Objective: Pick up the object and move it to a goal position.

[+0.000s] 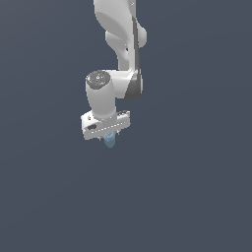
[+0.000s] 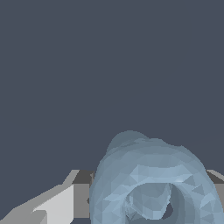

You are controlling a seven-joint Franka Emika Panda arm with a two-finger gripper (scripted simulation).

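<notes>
The object is a small pale blue lumpy thing poking out just beneath my white hand in the exterior view. My gripper is shut on it, and the fingers are mostly hidden behind the hand. In the wrist view the object fills the near part of the picture, showing its ring-like knobbly top with a hollow centre. A grey finger presses against one side of it, and a sliver of the other finger shows on the far side.
The white arm comes down from the top of the exterior view. Around the hand there is only a uniform dark grey-blue background with no visible edges or other objects.
</notes>
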